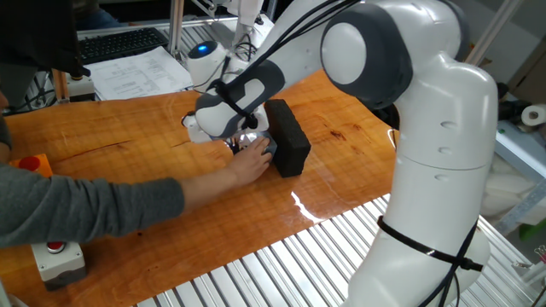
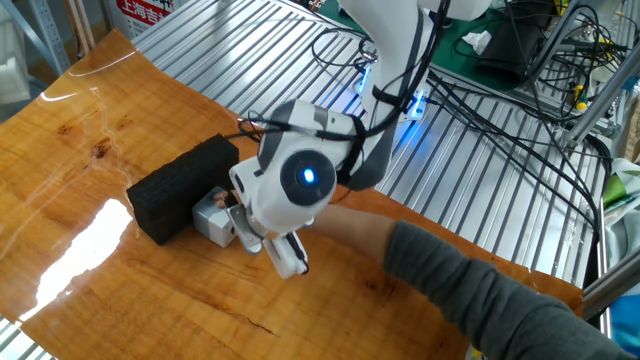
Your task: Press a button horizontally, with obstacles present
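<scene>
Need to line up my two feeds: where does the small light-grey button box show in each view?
One fixed view: partly visible, under the person's hand, beside the black block.
The other fixed view: left of centre, the button box against the black block.
Shared landmark: the black block.

The small light-grey button box [image 2: 210, 217] sits touching the black block [image 2: 180, 187].

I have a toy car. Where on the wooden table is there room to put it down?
There is bare wood on the table beyond the black block, toward the shiny glare and far corner. The middle is crowded: the small grey button box, the gripper, and a person's hand all bunch against the block. The near edge holds a grey box with a red button.
</scene>
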`<state>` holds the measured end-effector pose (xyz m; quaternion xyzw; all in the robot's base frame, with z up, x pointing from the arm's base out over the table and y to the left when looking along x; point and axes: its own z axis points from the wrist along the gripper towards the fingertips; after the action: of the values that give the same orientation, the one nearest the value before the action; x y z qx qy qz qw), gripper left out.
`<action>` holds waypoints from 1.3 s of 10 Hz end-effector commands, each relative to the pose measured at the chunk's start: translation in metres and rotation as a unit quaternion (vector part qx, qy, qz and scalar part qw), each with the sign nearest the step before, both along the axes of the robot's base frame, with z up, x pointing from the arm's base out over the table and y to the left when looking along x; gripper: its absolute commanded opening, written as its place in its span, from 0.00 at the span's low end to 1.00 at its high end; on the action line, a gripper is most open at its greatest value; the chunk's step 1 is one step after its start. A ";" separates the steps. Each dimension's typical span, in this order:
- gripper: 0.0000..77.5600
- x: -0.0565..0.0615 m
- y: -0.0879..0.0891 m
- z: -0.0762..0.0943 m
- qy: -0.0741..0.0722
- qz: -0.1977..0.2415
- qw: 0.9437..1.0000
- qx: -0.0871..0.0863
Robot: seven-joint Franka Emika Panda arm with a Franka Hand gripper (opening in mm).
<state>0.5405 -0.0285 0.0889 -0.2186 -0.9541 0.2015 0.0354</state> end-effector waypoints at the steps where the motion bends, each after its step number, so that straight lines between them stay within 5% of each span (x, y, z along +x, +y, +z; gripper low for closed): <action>1: 0.00 0.002 0.007 0.014 -0.043 0.048 0.993 0.095; 9: 0.00 0.018 0.041 0.078 -0.077 0.109 0.973 0.187; 13: 0.00 0.025 0.046 0.123 -0.071 0.153 0.962 0.215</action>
<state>0.5601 0.0135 0.1941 -0.0957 -0.9953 -0.0035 -0.0161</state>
